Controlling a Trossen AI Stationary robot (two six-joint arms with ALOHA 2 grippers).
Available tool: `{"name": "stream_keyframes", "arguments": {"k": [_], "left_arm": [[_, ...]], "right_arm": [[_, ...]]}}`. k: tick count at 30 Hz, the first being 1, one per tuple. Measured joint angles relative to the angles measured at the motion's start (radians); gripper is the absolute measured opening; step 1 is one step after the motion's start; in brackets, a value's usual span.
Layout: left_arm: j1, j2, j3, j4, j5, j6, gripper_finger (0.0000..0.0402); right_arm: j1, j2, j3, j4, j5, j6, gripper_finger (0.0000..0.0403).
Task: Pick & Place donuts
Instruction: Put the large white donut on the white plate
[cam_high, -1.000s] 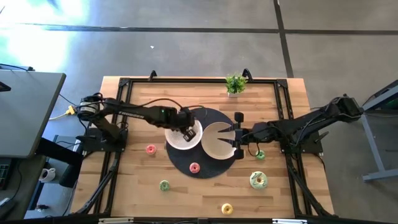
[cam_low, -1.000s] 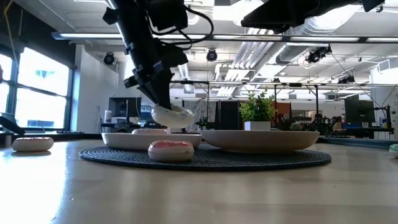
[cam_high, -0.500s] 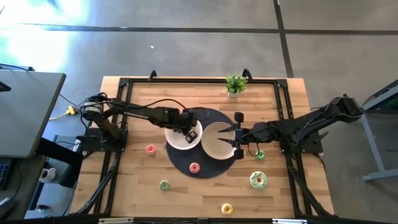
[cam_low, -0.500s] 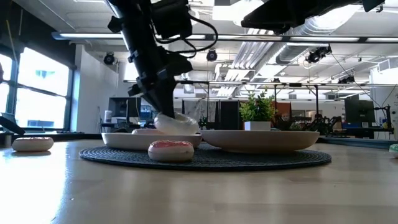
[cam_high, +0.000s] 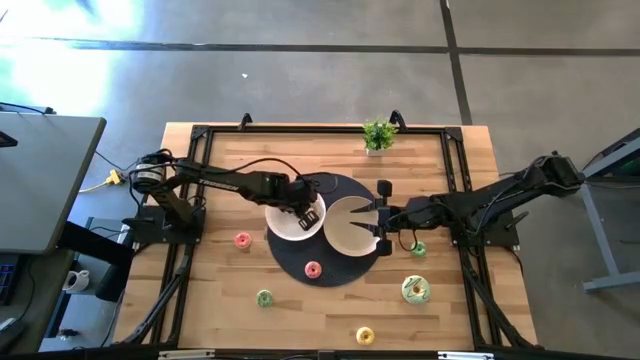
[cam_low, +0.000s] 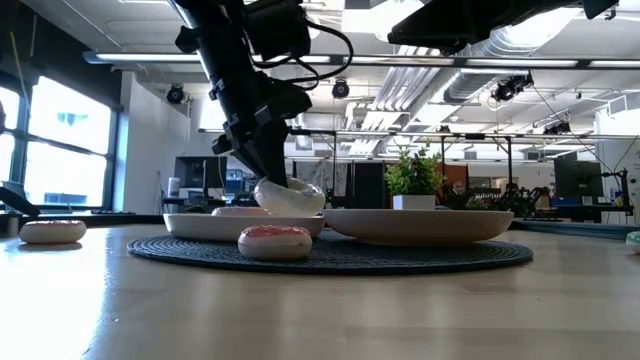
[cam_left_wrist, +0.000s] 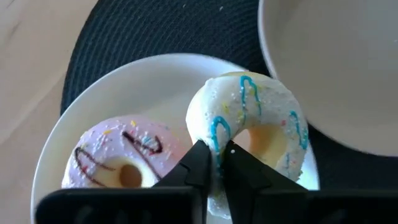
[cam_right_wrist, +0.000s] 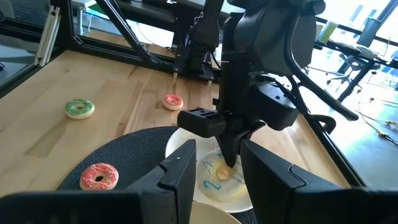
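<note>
**A:** Where is the left tool now?

**B:** It is above the left white plate on the dark round mat. Its fingers are clenched on the rim of the cream-white donut with blue lines. The donut hangs tilted; its low edge is very near the plate, but I cannot tell if it touches. A pink-iced donut already lies flat on the same plate, just beside it.

**A:** So how should the step be done well?

**B:** I think it should go down until the donut rests on the bare part of the plate, then open slowly. If it opens too early, the tilted donut may roll onto the pink one or over the plate's edge.

**A:** And the right tool?

**B:** It waits over the second plate, fingers spread, grasping nothing. Other donuts lie on the table, for example a green one and a yellow one.
</note>
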Motion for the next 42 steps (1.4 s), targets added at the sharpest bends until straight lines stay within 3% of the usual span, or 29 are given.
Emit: {"name": "stream_keyframes", "arguments": {"k": [9,21,34,42], "left_arm": [[0.0,0.0,0.0,0.007,-0.003,0.0,0.0099],[0.0,0.0,0.0,-0.066,-0.007,-0.035,0.0101],[0.006,-0.001,0.0,-0.004,0.03,0.064,0.0102],[0.006,-0.001,0.0,0.045,-0.009,0.086,0.0102]], "right_arm": [[0.0,0.0,0.0,0.0,0.0,0.0,0.0124],[0.0,0.0,0.0,0.0,0.001,0.0,0.0124],[0.0,0.0,0.0,0.0,0.0,0.001,0.0124],[0.0,0.0,0.0,0.0,0.0,-0.003,0.0124]]}}
